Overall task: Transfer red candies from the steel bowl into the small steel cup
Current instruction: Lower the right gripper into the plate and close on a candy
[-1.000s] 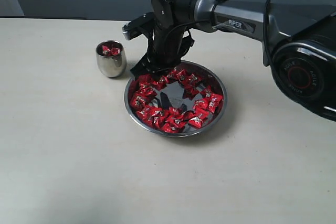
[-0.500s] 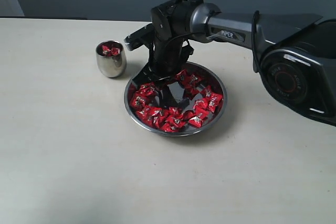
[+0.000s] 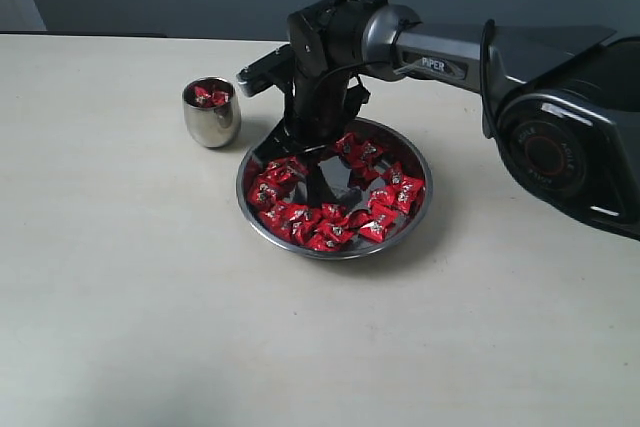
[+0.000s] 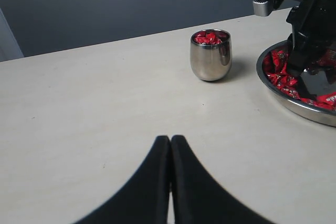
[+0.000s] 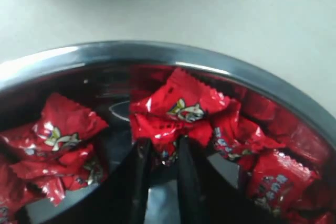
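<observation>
The steel bowl [image 3: 331, 255] lies mid-table with many red candies [image 3: 335, 223] ringed round its flat bottom. My right gripper [image 3: 300, 145] reaches down into its far left part. In the right wrist view its two dark fingers [image 5: 164, 148] are closing on a red candy [image 5: 170, 129] near the bowl's wall [image 5: 157, 51]. The small steel cup [image 3: 210, 119] stands left of the bowl with a few red candies [image 4: 210, 38] inside. My left gripper [image 4: 170, 139] hovers over bare table short of the cup [image 4: 210, 59], shut and empty.
The right arm [image 3: 450, 47] stretches in from the right, over the bowl's far edge. The bowl's rim [image 4: 304, 109] and the cup stand about two fingers' width apart. Pale tabletop [image 3: 150, 297] spreads around both; a dark wall runs behind.
The right gripper has dropped lower into the bowl's far left part, and its jaws have narrowed onto a candy. The left gripper has stayed put.
</observation>
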`<state>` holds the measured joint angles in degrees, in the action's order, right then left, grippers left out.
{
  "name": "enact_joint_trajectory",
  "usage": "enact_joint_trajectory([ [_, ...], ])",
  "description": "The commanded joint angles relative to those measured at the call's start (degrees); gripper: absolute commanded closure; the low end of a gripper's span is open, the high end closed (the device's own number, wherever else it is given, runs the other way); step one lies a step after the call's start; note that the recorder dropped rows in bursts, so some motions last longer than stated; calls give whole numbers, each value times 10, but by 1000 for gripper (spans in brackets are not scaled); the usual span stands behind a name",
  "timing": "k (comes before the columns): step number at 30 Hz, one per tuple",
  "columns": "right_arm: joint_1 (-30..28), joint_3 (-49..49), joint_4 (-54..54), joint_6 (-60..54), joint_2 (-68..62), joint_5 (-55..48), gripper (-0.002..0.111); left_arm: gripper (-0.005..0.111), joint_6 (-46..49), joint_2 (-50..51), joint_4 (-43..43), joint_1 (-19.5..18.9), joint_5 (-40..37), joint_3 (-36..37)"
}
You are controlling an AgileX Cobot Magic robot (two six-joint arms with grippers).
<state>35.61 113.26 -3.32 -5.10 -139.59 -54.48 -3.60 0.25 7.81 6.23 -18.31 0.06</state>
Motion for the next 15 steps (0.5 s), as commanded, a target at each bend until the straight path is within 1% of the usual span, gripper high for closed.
enact_joint_trajectory([
  [1, -3, 0, -2, -2, 6, -43, 109, 106, -3, -2, -1, 2, 5, -1],
  [11, -2, 0, -1, -2, 55, -40, 109, 106, -3, -2, -1, 2, 5, -1],
  [15, -2, 0, 23, -9, 74, -28, 109, 106, -3, -2, -1, 2, 5, -1],
])
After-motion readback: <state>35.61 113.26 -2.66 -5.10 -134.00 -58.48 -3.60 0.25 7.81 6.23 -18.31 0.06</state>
